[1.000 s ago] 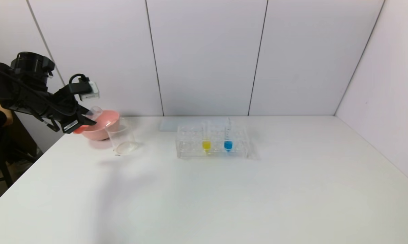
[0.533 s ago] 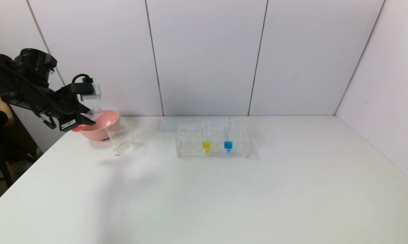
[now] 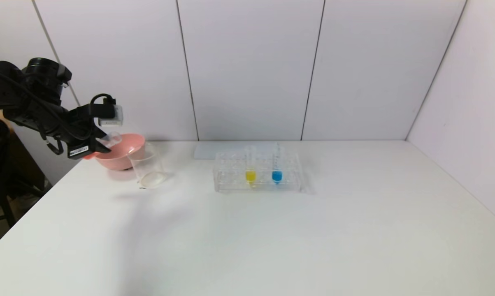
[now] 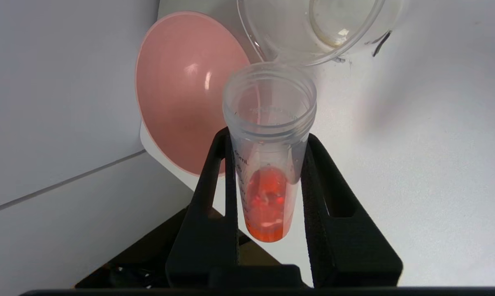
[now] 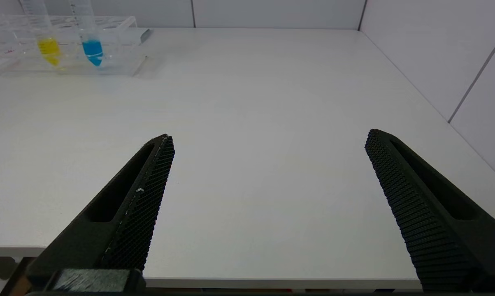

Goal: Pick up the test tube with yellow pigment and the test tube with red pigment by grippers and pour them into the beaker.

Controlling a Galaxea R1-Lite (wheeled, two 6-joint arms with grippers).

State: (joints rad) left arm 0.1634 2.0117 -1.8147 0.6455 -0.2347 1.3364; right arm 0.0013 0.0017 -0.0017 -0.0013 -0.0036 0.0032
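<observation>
The red tube is held clamped between the two fingers of the left gripper, above the table's far left corner, tilted with its open mouth toward the beaker. The grip is taken on the tube's upper half, just below the rim and above the red liquid, which is pooled in the rounded bottom; none is seen running out yet. The beaker stands just beside the pink bowl, on the side toward the table's middle, and looks empty.

The yellow tube is left upright in the clear rack near the middle of the far edge, next to a blue tube.

The right gripper is parked over the near right part of the table, with its fingers spread wide and nothing between them.

The tubes are judged light, stiff, smooth-walled and thin, so slipping or twisting in the pads is likely if the squeeze is weak, and cracking if it is hard. The yellow tube is best taken on the bare wall above the rack top, well below the rim, and lifted straight up.
</observation>
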